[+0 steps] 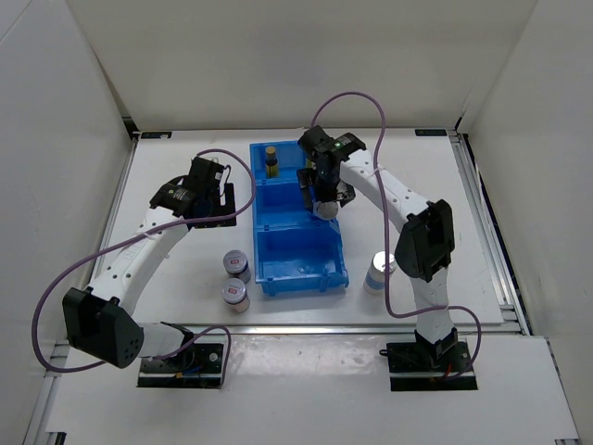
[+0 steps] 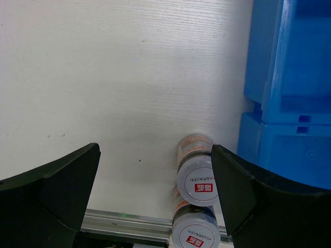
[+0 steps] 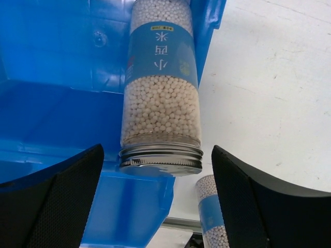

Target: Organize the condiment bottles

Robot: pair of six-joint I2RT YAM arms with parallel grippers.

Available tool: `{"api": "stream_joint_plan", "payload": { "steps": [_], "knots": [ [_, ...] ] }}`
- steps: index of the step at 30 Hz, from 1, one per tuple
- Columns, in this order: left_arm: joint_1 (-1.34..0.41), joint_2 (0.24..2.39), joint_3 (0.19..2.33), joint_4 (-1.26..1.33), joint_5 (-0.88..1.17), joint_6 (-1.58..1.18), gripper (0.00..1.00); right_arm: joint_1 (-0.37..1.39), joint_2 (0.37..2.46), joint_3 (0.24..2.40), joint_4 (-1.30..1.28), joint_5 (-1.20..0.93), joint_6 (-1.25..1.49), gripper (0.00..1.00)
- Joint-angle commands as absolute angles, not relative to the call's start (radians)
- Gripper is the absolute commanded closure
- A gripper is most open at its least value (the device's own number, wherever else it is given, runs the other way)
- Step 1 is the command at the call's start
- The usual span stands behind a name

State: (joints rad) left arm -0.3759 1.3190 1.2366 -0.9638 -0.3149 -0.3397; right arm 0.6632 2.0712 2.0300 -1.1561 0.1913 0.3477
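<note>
Right gripper (image 3: 155, 155) spread wide around millet jar (image 3: 161, 88) at blue bin (image 1: 301, 264) wall; left gripper (image 2: 155, 150) wide, empty; amber bottle (image 1: 271, 159) binned; short jars (image 1: 236, 264) lower left, second millet jar (image 1: 378, 271) not yet binned

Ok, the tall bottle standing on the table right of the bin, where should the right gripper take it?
Likely the upper body just under the silver lid, coming down from above. The tall bottle stands upright, apart from the blue bin, and its sides are round, so the jaws can close across it at any angle.
</note>
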Motion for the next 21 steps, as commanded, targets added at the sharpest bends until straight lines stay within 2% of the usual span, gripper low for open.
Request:
{"api": "stream_joint_plan", "payload": {
  "steps": [1, 6, 10, 13, 21],
  "knots": [
    [-0.373, 1.310, 1.253, -0.951, -0.321, -0.333, 0.00, 0.661, 2.052, 2.022, -1.169, 0.238, 0.376, 0.14],
    [-0.373, 1.310, 1.253, -0.951, -0.321, -0.333, 0.00, 0.661, 2.052, 2.010, -1.178, 0.247, 0.376, 0.24],
    [-0.373, 1.310, 1.253, -0.951, -0.321, -0.333, 0.00, 0.661, 2.062, 2.010, -1.187, 0.268, 0.376, 0.39],
    [-0.373, 1.310, 1.262, -0.951, -0.321, -0.333, 0.00, 0.661, 2.071, 2.020, -1.187, 0.268, 0.376, 0.42],
    [-0.373, 1.310, 1.262, -0.951, -0.321, -0.333, 0.00, 0.661, 2.071, 2.147, -1.229, 0.290, 0.357, 0.60]
  ]
}}
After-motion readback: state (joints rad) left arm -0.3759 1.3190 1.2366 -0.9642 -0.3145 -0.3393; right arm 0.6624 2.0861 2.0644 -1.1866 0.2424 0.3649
